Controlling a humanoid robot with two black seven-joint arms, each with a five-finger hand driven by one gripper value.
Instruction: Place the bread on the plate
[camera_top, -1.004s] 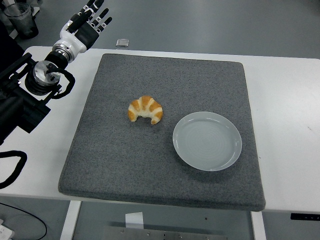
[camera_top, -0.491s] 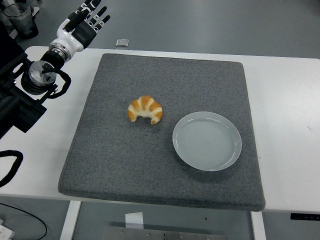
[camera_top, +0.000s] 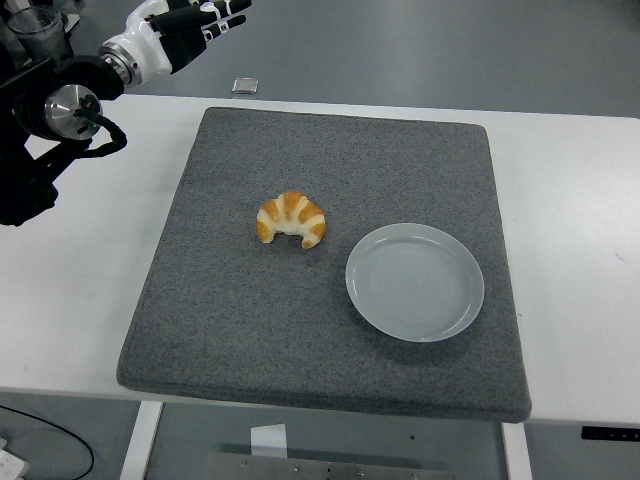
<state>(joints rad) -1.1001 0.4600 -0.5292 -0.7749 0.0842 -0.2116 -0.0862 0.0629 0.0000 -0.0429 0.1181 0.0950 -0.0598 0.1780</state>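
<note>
We are at the very start of the job: the approach to the bread, with nothing grasped yet. Our left hand (camera_top: 190, 22) is raised at the far left corner of the counter (camera_top: 580, 190), well apart from everything on the mat, its fingers (camera_top: 225, 12) extended and loosely spread, holding nothing. Our right arm does not show at all.

The bread (camera_top: 291, 219), a croissant with its curved back toward the far side, lies near the middle of the grey mat (camera_top: 250, 330). The plate (camera_top: 414, 281) sits empty just beside it, to its right and a little nearer to us, the two close but not touching.

As we judge it, the next move calls for bringing the left hand across and down over the croissant, keeping the fingers apart until they straddle its arch, then closing gently, since the pastry looks soft and easy to crush. After that, a short lift and carry to the right should put it over the plate.
</note>
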